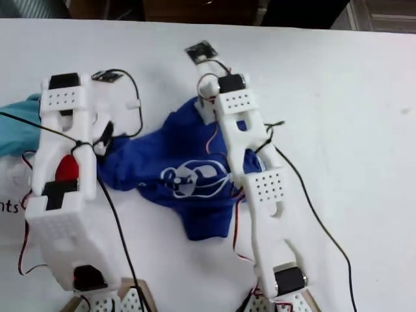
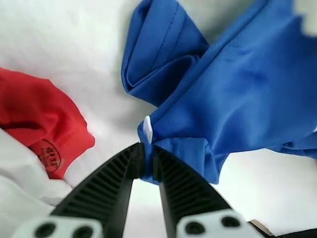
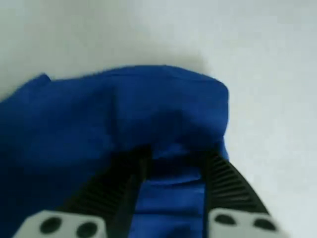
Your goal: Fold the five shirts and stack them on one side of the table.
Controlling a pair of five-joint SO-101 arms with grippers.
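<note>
while left fingers [image 2: 114, 183] clench the blue shirt [image 2: 247, 89], we should close the spread right fingers [image 3: 225, 183] firmly before lifting evenly.

Blue shirt crumpled in the middle, three more garments off to the left.

The blue shirt [image 1: 188, 175] lies unfolded and bunched, its white printed emblem facing up, one lobe trailing toward the near side and a rolled fold at its left end. The left gripper [image 2: 148, 148] pinches its left hem tight between closed fingers. The red shirt [image 2: 39, 114], crumpled and showing a small round dark emblem, sits just left of the blue one, apart from it. It touches a creased white cloth [image 2: 20, 193]; whether that is a shirt cannot be told. The teal shirt [image 1: 19, 123] lies rumpled at the far left edge.
</note>
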